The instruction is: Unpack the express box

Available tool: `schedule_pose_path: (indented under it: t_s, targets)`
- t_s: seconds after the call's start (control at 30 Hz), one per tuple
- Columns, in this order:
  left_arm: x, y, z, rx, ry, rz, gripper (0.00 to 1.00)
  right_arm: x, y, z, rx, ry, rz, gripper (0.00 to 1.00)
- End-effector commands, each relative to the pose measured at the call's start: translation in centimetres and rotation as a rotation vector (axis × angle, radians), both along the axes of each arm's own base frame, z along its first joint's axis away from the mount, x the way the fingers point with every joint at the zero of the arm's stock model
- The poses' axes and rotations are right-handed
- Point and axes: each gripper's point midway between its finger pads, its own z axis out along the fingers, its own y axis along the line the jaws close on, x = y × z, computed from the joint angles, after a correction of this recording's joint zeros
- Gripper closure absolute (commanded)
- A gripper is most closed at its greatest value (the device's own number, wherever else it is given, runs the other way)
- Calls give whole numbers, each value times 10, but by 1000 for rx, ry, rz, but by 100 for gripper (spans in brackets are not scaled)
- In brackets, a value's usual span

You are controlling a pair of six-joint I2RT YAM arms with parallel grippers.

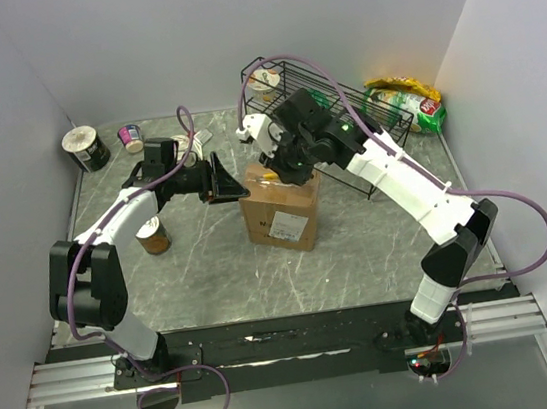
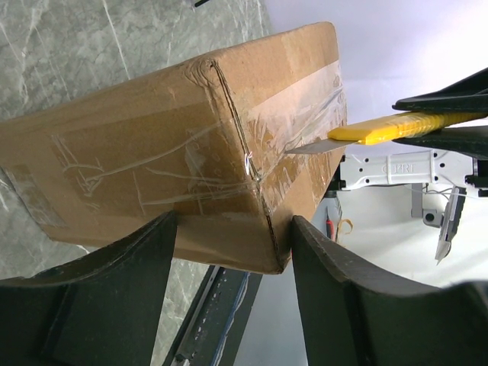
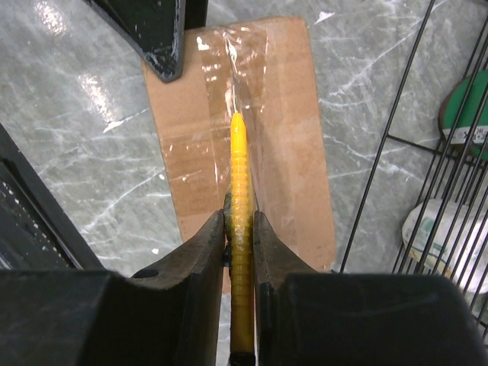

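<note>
The express box (image 1: 281, 216), a brown taped carton with a white label on its near side, stands mid-table. It also shows in the left wrist view (image 2: 152, 152) and the right wrist view (image 3: 191, 145). My left gripper (image 1: 223, 180) is closed on the box's upper left edge, with a box corner between its fingers (image 2: 114, 290). My right gripper (image 1: 284, 161) is shut on a yellow utility knife (image 3: 241, 183) above the box top. The knife's blade (image 2: 309, 146) touches the clear tape along the top seam.
A black wire basket (image 1: 385, 134) with a cup inside stands right behind the box and the right arm. A snack bag (image 1: 406, 101) lies at the back right. A brown can (image 1: 154, 236) stands left of the box. A tin (image 1: 87, 148) and a small cup (image 1: 131, 138) sit back left.
</note>
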Motion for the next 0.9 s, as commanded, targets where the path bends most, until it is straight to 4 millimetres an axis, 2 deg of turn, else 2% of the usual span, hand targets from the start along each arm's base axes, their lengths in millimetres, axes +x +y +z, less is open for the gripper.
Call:
schedule_pose_path:
  t_s: [0.0, 0.4, 0.77, 0.87]
  targets:
    - [5, 16, -81, 227, 119, 115, 36, -16, -36, 3, -74, 33, -32, 100]
    - [7, 16, -81, 233, 100, 117, 37, -19, -54, -3, -107, 146, -49, 100]
    - [8, 17, -81, 236, 93, 120, 36, -21, -56, -5, -162, 226, -18, 100]
    - [8, 17, -80, 236, 88, 119, 36, -19, -56, 1, -151, 208, -25, 100]
